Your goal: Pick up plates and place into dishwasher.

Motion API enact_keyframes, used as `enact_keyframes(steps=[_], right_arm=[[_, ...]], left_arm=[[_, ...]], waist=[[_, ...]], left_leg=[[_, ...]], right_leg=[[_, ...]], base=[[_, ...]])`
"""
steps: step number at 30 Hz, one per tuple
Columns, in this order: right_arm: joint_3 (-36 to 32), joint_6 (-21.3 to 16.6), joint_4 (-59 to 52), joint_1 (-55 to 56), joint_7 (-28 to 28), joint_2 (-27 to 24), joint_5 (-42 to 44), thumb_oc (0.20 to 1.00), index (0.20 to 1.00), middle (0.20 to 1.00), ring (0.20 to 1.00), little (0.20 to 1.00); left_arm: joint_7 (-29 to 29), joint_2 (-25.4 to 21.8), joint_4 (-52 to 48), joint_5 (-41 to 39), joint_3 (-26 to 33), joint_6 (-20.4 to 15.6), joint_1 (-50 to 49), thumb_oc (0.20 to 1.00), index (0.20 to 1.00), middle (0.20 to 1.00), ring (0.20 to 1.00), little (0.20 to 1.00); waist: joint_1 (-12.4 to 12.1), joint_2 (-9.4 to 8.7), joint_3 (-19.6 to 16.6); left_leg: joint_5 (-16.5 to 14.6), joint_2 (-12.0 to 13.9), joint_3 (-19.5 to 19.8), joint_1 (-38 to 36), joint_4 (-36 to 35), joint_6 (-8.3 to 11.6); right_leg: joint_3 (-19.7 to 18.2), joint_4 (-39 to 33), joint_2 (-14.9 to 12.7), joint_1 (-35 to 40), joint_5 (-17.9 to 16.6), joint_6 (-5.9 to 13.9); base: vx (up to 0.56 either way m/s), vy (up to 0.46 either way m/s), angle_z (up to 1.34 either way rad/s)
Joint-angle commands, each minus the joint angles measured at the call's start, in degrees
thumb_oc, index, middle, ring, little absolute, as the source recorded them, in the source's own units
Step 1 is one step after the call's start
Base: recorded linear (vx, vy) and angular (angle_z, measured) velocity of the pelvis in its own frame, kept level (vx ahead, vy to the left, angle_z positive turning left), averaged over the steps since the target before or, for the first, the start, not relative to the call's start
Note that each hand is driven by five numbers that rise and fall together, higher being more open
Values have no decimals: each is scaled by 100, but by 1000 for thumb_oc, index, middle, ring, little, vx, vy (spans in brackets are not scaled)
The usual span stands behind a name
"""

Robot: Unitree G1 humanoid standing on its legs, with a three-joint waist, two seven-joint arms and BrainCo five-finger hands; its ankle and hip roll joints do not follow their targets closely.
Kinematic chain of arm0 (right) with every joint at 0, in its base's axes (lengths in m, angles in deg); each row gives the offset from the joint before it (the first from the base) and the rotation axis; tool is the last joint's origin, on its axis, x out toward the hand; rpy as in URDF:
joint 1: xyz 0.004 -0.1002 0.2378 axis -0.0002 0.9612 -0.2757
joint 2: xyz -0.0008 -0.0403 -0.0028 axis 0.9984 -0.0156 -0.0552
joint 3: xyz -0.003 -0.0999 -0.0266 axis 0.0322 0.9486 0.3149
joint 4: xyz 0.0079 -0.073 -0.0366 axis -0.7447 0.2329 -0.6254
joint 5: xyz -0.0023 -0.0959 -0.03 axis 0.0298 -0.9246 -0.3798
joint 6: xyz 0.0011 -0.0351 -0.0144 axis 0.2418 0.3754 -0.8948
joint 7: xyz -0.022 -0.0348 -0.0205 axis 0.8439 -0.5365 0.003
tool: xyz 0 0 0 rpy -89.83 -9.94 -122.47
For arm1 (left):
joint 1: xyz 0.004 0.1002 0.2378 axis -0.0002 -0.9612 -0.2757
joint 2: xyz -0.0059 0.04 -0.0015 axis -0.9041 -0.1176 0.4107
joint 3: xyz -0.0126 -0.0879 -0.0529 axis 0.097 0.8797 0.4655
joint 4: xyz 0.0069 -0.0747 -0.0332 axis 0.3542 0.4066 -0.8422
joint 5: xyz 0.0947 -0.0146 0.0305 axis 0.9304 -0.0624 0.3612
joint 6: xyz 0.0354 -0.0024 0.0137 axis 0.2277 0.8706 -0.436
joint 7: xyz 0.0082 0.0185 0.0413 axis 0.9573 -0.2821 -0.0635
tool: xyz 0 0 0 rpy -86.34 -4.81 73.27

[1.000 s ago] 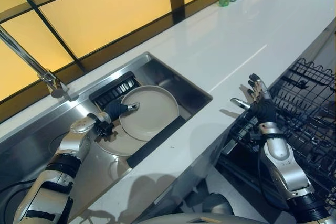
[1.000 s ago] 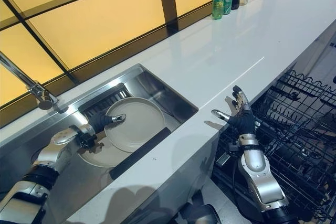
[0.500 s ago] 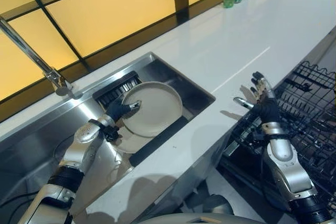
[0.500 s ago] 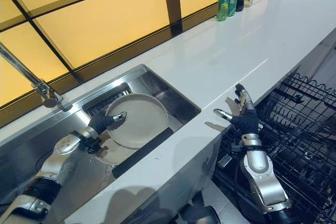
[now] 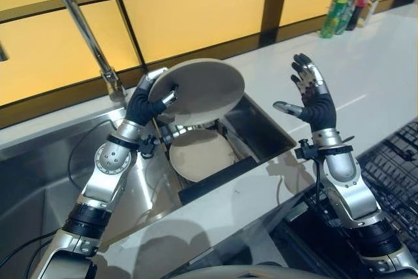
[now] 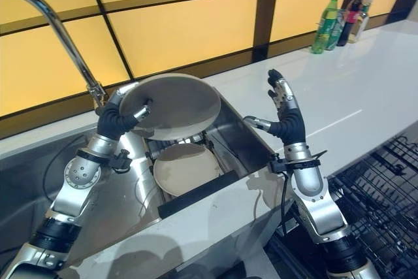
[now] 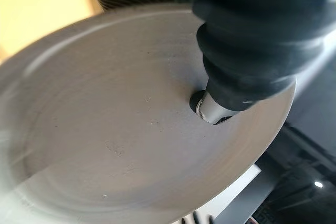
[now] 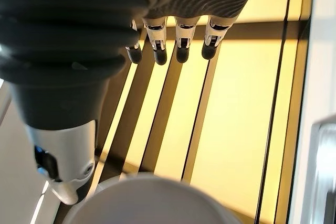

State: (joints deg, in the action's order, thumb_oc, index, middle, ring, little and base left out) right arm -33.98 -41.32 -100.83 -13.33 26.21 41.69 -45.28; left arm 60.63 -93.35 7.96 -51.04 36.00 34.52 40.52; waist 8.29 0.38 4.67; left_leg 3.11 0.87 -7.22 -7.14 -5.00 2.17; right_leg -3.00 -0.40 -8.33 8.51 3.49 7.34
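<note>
My left hand (image 5: pixel 145 104) is shut on the rim of a beige plate (image 5: pixel 204 89), thumb (image 7: pixel 214 107) on its face, and holds it tilted in the air above the sink (image 5: pixel 256 121). The same plate (image 7: pixel 126 135) shows close up in the left wrist view. A second beige plate (image 5: pixel 200 155) lies flat in the sink bottom below it. My right hand (image 5: pixel 312 96) is open, raised over the counter just right of the lifted plate, palm towards it, not touching. Its straight fingers (image 8: pixel 169 43) show in the right wrist view, with the plate's rim (image 8: pixel 147 199) beyond.
A tall curved faucet (image 5: pixel 73 12) rises behind the sink at the left. The black wire dishwasher rack (image 5: pixel 400 173) lies open at the lower right, below the white counter (image 5: pixel 372 76). Bottles (image 5: pixel 341 12) stand at the counter's far end.
My left hand has lifted the top plate up out of the sink and slightly towards the left. My right hand has risen from beside the dishwasher rack to face the plate. The camera has shifted.
</note>
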Motion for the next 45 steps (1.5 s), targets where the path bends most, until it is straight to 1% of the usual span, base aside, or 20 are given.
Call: enact_keyframes(steps=[1,3,4,8,10,13,16,19,25,29,30,31,33,35,37,45], right_arm=[[89,-188,-543,-635,133,118,-73,1000,1000,1000,1000,1000],[193,-146,-571,-745,137,111,-9,1000,1000,1000,1000,1000],[227,-126,-589,-782,175,118,59,1000,1000,1000,1000,1000],[432,5,-647,-919,425,150,197,1000,1000,1000,1000,1000],[618,23,-682,-1066,513,168,243,1000,1000,1000,1000,1000],[850,54,-596,-1394,435,269,232,1000,1000,1000,1000,1000],[967,102,-542,-1610,411,350,234,1000,1000,1000,1000,1000],[1090,188,-523,-1789,504,357,176,1000,1000,1000,1000,1000],[1149,223,-525,-1882,667,249,221,1000,1000,1000,1000,1000],[1143,242,-524,-1913,825,185,318,1000,1000,1000,1000,1000],[1137,298,-541,-1905,952,178,405,771,771,771,771,771],[1144,317,-525,-1896,1086,168,432,200,200,200,200,200],[1192,392,-520,-1916,1276,109,512,200,200,200,200,200],[1216,529,-552,-1918,1364,33,664,200,200,200,200,200],[1212,587,-533,-1927,1459,-12,708,200,200,200,200,200],[1086,713,-534,-1772,1527,-56,756,200,200,200,200,200]], left_arm=[[-329,-230,-205,355,103,-528,665,200,200,200,200,200],[-381,-238,-307,411,24,-572,671,200,200,200,200,200],[-424,-252,-338,443,4,-610,676,200,200,200,200,200],[-460,-241,-454,476,-150,-648,749,200,200,200,200,200],[-381,-206,-519,357,-297,-616,816,200,200,200,200,200],[-210,-103,-536,276,-481,-577,929,200,200,200,200,200],[-106,-103,-554,239,-574,-574,976,200,200,200,200,200],[130,-113,-570,129,-647,-543,1017,200,200,200,200,200],[386,-165,-658,-36,-749,-481,1090,200,200,200,200,200],[441,-181,-685,-39,-774,-464,1084,200,200,200,200,200],[466,-180,-677,-33,-763,-472,1082,200,200,200,200,200],[488,-197,-671,-47,-754,-492,1078,200,200,200,200,200],[520,-216,-667,-86,-736,-531,1062,200,200,200,200,200],[512,-215,-660,-91,-735,-533,1072,200,200,200,200,200],[462,-211,-659,-66,-751,-508,1091,200,200,200,200,200],[434,-171,-645,-65,-738,-510,1030,200,200,200,200,200]], waist=[[-177,-133,-313],[-220,-139,-323],[-233,-158,-321],[-288,-159,-346],[-336,-170,-360],[-388,-181,-382],[-425,-177,-398],[-456,-173,-430],[-462,-174,-456],[-455,-176,-462],[-456,-179,-467],[-455,-184,-468],[-462,-194,-466],[-450,-202,-464],[-433,-213,-469],[-382,-217,-457]], left_leg=[[-1157,120,135,-148,636,-87],[-1148,130,151,-136,635,-73],[-1072,127,152,-90,638,-60],[-1012,127,212,-76,554,-47],[-976,123,263,-64,509,-34],[-961,120,291,-65,487,-14],[-971,116,300,-67,495,-5],[-968,104,309,-56,489,-18],[-965,88,323,-64,459,-41],[-968,89,303,-67,465,-40],[-966,87,305,-60,465,-43],[-965,85,307,-51,471,-43],[-955,86,313,-51,458,-47],[-947,89,312,-51,448,-50],[-943,92,307,-54,442,-51],[-914,108,292,-73,383,-51]], right_leg=[[-166,168,-2,-778,-401,196],[-134,149,-1,-740,-383,182],[-136,150,0,-770,-439,163],[-93,104,11,-727,-434,151],[-54,54,6,-695,-447,148],[-22,-7,-7,-667,-479,146],[-4,-27,-22,-662,-490,154],[0,-36,-29,-670,-494,160],[-27,-58,-27,-659,-503,173],[-33,-56,-36,-661,-508,185],[-36,-59,-36,-659,-506,186],[-41,-50,-36,-669,-507,190],[-39,-49,-36,-673,-511,192],[-47,-38,-33,-678,-508,192],[-63,-30,-30,-681,-510,196],[-89,-28,-15,-655,-495,194]], base=[[-56,7,14],[-73,10,13],[-94,7,9],[-66,14,3],[-55,3,1],[-26,2,5],[-6,4,3],[0,0,0],[0,0,0],[0,0,0],[0,0,0],[0,0,0],[0,0,0],[0,0,0],[0,0,0],[0,0,0]])
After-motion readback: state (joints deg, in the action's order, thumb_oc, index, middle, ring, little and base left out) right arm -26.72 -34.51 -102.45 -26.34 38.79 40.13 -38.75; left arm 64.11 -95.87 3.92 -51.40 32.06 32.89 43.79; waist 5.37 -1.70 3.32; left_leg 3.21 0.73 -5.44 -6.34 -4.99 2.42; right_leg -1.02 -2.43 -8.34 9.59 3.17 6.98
